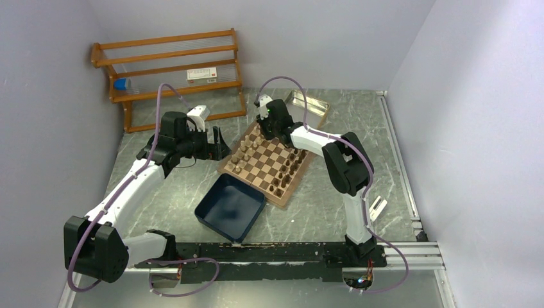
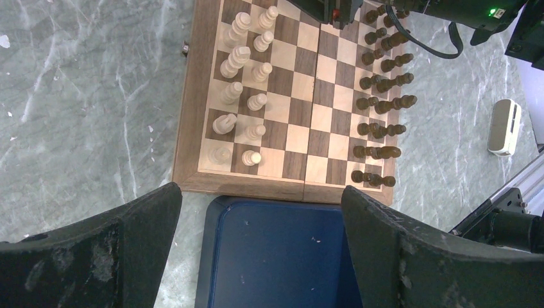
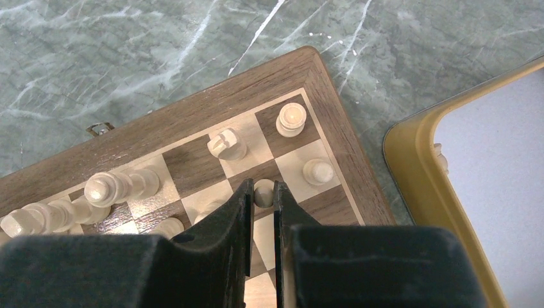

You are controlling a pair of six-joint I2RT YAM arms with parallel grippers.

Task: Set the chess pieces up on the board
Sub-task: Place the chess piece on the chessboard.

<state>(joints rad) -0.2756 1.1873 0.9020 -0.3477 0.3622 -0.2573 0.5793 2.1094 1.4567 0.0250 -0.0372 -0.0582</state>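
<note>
The board (image 1: 264,163) lies mid-frame on the desk (image 1: 365,115), with chess pieces (image 2: 256,101) ranked along its left and right sides. A tray (image 1: 229,206) sits just below-left, a tin (image 1: 314,104) upper right, a rack (image 1: 170,70) upper left.

You are looking at a green marbled table (image 1: 160,192) with the board (image 1: 269,160) lying askew near its middle and a navy blue tray (image 1: 229,208) sitting just beside the board's near corner. A wooden rack (image 1: 170,70) is standing in the far left corner, and a shiny metal tin (image 1: 308,102) is lying toward the far edge. A small white object (image 1: 378,206) is resting near the right edge.
</note>
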